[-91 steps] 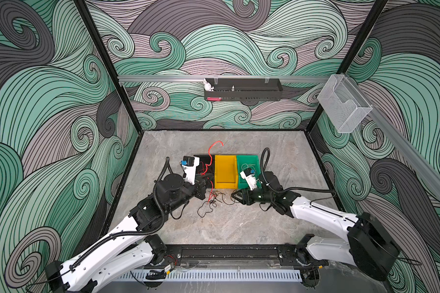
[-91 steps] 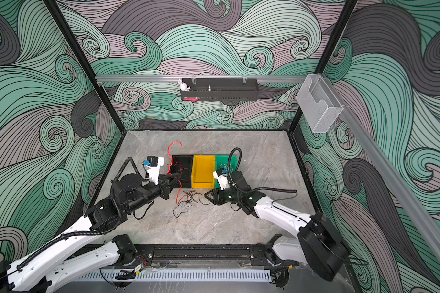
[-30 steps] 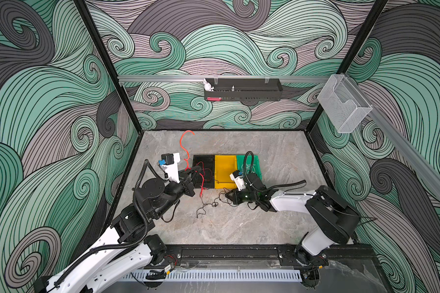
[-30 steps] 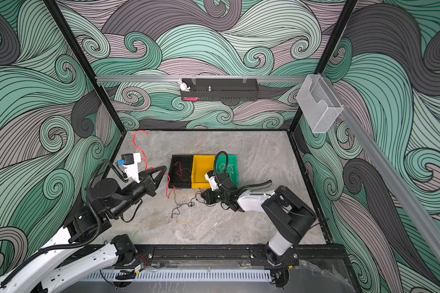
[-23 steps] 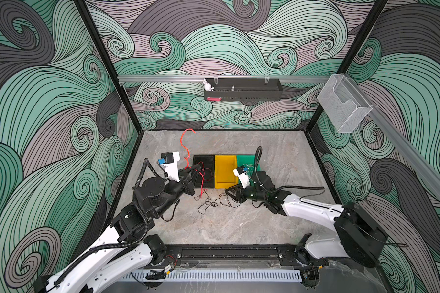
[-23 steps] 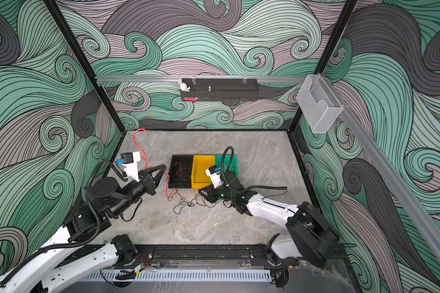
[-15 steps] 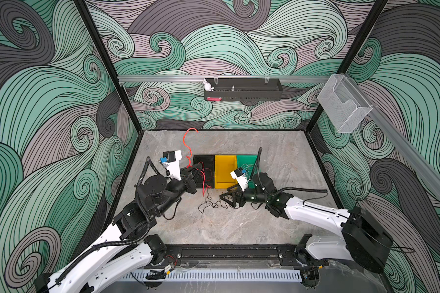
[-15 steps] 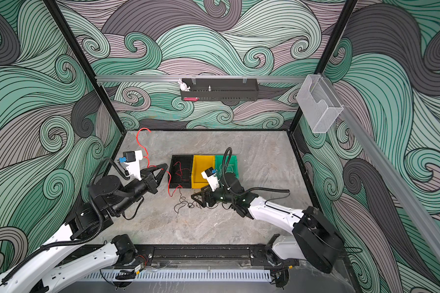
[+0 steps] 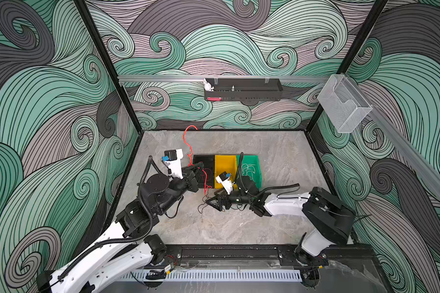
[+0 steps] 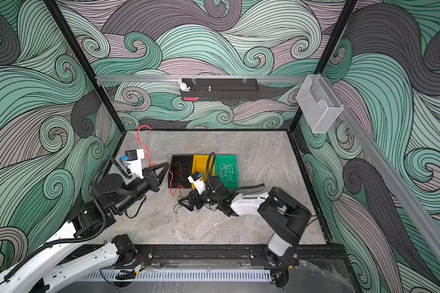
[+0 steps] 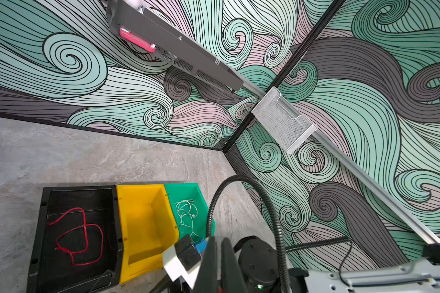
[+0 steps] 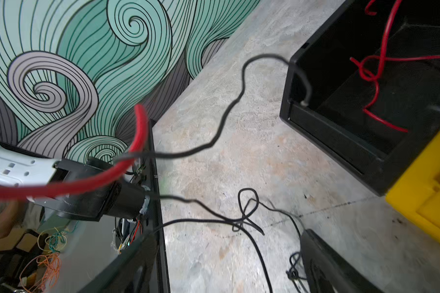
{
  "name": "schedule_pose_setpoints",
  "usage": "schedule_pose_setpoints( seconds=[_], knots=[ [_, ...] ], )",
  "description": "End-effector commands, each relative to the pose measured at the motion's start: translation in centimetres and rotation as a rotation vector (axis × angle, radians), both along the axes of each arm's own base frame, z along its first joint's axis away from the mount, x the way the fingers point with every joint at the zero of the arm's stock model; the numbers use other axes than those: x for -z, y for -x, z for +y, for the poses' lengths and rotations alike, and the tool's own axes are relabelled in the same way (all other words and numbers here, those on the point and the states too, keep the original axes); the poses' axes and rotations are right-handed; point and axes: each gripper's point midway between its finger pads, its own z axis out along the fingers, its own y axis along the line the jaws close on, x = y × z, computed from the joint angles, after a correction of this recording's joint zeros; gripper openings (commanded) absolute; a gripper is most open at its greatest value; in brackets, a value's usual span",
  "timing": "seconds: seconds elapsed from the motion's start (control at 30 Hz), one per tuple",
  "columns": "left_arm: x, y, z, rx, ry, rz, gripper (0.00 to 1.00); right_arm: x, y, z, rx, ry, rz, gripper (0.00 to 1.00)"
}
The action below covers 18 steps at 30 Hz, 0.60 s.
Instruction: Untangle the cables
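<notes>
Top views: left gripper (image 9: 200,168) sits at 9 o'clock of black bin (image 9: 203,156), fingers clamped on red cable (image 9: 184,134). The cable's tail drops to black cables (image 9: 200,206), tangled on table (image 9: 214,228) at 6 o'clock of the bin. Right gripper (image 9: 210,202) is at the tangle, fingers apart.
Left wrist: second red cable (image 11: 79,236) in black bin, white cables (image 11: 186,213) in green bin (image 11: 188,187).
Right wrist: black cables knotted on table near black bin.

Cables (image 12: 140,126) and bins (image 9: 225,165) clutter the centre; rear tabletop (image 9: 285,149) free.
</notes>
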Motion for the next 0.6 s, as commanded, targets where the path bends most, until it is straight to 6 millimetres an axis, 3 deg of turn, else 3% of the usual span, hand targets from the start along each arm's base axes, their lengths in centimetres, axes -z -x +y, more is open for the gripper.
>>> schedule_pose_setpoints(
  seconds=[0.0,0.2,0.3,0.37,0.4,0.57],
  knots=[
    [-1.2,0.0,0.3,-0.011,0.051,-0.025,0.00,-2.9,-0.2,2.5,-0.046,-0.156,-0.002,0.86],
    [-1.1,-0.2,0.3,-0.016,0.054,-0.025,0.00,-2.7,0.3,4.2,-0.077,-0.185,0.013,0.67],
    [-1.2,-0.3,0.2,-0.017,0.056,-0.027,0.00,-2.2,0.1,4.3,-0.062,-0.179,0.023,0.46],
    [-1.2,-0.3,0.4,-0.021,0.054,-0.028,0.00,-1.3,-0.2,3.9,-0.034,-0.140,0.038,0.26],
    [-1.2,-0.3,0.5,-0.026,0.050,-0.030,0.00,-0.8,-0.3,3.6,-0.024,-0.120,0.042,0.20],
    [-1.3,-0.3,1.3,-0.059,0.031,-0.039,0.00,1.7,-0.3,1.5,0.038,0.003,0.085,0.06]
  ],
)
